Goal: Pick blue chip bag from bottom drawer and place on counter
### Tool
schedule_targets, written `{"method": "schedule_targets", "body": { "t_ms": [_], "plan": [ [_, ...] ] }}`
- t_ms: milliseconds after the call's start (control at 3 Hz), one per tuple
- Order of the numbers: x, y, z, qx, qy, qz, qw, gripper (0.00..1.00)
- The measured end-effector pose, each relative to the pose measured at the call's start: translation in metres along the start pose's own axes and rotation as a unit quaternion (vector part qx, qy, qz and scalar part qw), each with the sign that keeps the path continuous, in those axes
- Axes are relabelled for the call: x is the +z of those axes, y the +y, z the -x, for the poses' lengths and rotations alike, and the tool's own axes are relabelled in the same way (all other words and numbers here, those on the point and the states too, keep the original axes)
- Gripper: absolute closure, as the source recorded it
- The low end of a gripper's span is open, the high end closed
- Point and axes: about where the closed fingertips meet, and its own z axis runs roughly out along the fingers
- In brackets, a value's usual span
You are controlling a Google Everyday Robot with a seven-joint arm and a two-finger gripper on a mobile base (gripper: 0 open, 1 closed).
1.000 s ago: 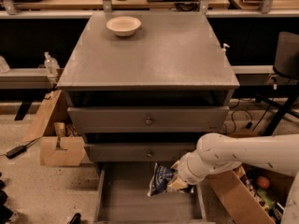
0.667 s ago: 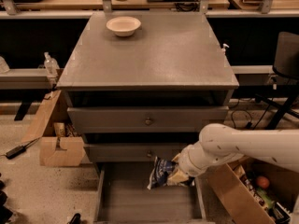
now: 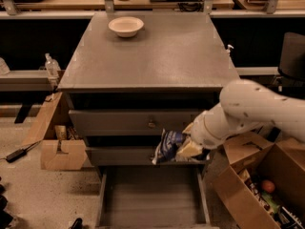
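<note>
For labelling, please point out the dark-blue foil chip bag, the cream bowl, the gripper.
blue chip bag (image 3: 167, 144): camera view, crinkled front.
cream bowl (image 3: 126, 26): camera view, inside.
gripper (image 3: 185, 148): camera view, fingertips, at bag's right.

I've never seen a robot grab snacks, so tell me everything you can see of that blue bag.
The blue bag is small, crinkled and shiny like foil, dark blue with white lettering too small to read. It hangs tilted in the air, in front of the middle drawer and above the open bottom drawer, clear of its floor. Only the gripper, shut on one edge, holds it.
</note>
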Motion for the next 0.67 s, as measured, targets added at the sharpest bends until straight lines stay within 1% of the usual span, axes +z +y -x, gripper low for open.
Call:
{"method": "schedule_targets", "body": {
  "t_ms": [333,667],
  "plan": [
    [-0.085,-0.012,0.039,0.003,-0.002,-0.053,0.9986,1.0],
    [-0.153,-0.034,0.075,0.005,-0.009,-0.116,0.9932,1.0]
  ]
}}
